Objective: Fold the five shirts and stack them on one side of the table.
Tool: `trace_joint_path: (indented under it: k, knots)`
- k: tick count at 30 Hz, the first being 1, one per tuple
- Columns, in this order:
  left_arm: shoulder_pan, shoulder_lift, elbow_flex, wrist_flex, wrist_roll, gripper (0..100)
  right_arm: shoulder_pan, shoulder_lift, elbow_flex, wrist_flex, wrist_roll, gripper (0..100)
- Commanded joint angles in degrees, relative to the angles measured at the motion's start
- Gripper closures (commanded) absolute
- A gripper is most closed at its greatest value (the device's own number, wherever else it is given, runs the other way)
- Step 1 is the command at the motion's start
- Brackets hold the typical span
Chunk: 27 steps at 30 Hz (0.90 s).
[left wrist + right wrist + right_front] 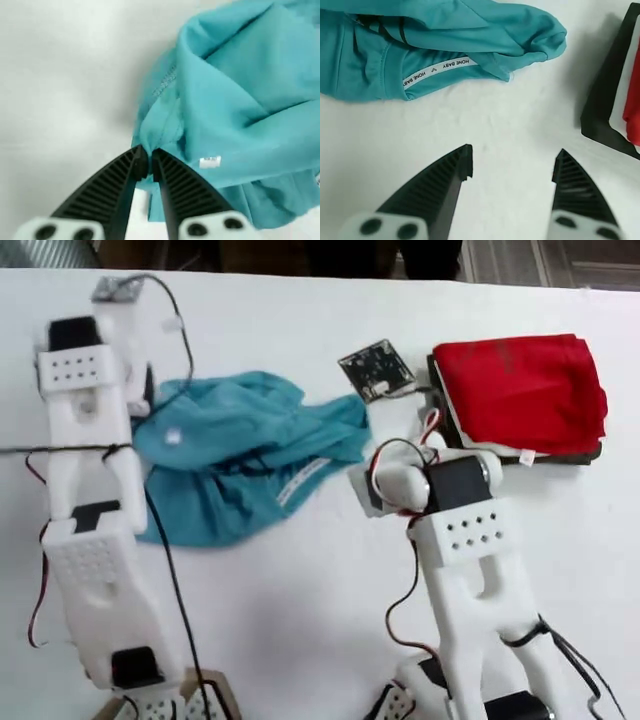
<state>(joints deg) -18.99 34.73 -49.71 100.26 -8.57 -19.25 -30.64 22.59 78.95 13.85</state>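
Note:
A crumpled teal shirt [240, 450] lies left of the table's middle. My left gripper [148, 157] is shut on a bunched edge of the teal shirt [240, 100], at its left side next to the left arm [85, 440]. My right gripper [512, 160] hangs open over bare table with nothing between its fingers; the teal shirt [445, 30] lies just beyond it, apart from the fingertips. A folded red shirt [520, 385] tops a stack at the back right, with a black folded layer [605, 110] and a white one under it.
The right arm [455, 530] stands between the teal shirt and the stack. A small black circuit board [375, 370] shows beside the stack's left edge. Cables [175, 570] trail from both arms across the white table [300, 620].

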Motion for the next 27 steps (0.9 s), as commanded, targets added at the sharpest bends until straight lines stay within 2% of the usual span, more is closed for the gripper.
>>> trace_joint_path:
  k: [1,8,11,14,18,21,27]
  knots:
    - [-4.75,-1.41,-9.19,2.2,-2.81,97,0.04,-2.15,2.81,-4.62,-0.18,74.4]
    - [-15.21,-7.3,-9.89,2.2,-9.58,97,-0.75,-0.66,5.27,-11.03,-0.18,74.4]
    - [-20.57,-8.44,-9.89,2.2,-12.48,97,-3.47,4.7,3.52,-11.74,-0.35,74.2]
    - [-26.2,-8.53,-9.89,2.2,-15.03,97,-6.02,13.05,-2.46,-11.47,-3.87,74.1]
    - [-31.3,-8.44,-3.56,2.11,-22.15,97,-7.52,24.13,-16.44,-10.95,-5.36,73.3]
    - [-33.14,-8.44,6.02,1.93,-26.73,97,-7.87,33.45,-31.56,-9.27,-5.89,68.0]
    - [-33.93,-8.44,21.58,-3.87,-26.99,97,-12.35,58.15,-61.8,-3.12,-8.7,68.6]
